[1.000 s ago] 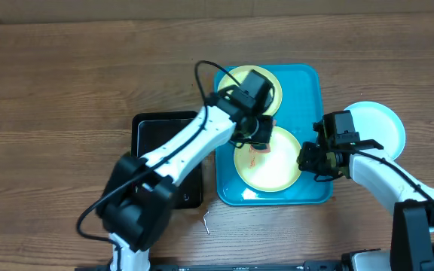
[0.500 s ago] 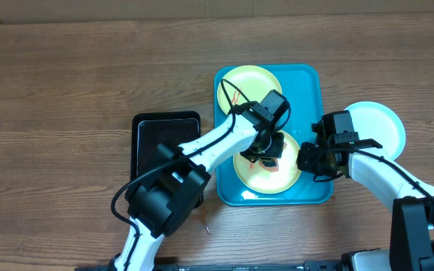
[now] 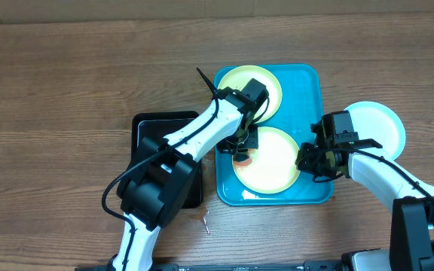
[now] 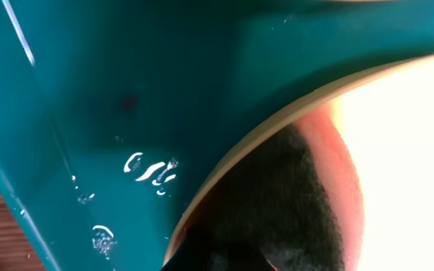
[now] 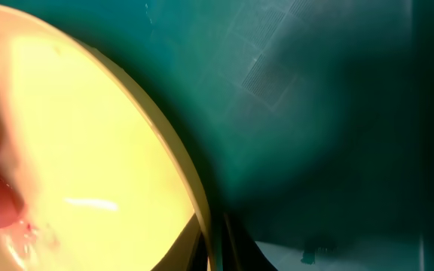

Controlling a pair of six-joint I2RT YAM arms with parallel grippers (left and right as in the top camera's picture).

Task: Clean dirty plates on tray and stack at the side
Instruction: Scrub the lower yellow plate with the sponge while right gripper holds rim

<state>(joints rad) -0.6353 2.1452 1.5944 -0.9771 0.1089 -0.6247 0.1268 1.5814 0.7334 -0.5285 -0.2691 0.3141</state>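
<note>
Right end effector (image 3: 305, 161) grips front plate's (image 3: 273, 162) rim (on tray (image 3: 311, 83)).

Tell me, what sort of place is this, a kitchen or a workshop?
Probably a robotics test bench, not a kitchen: two white-and-black robot arms reach over a plain wooden table, working at a bright turquoise rectangular plastic tray that holds two round pale yellow plastic plates.

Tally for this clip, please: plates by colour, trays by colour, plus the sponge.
Pale yellow-green plates: 2
Light blue-mint plate: 1
Turquoise tray: 1
Black tray: 1
Sponge: 1
Total: 6
</note>
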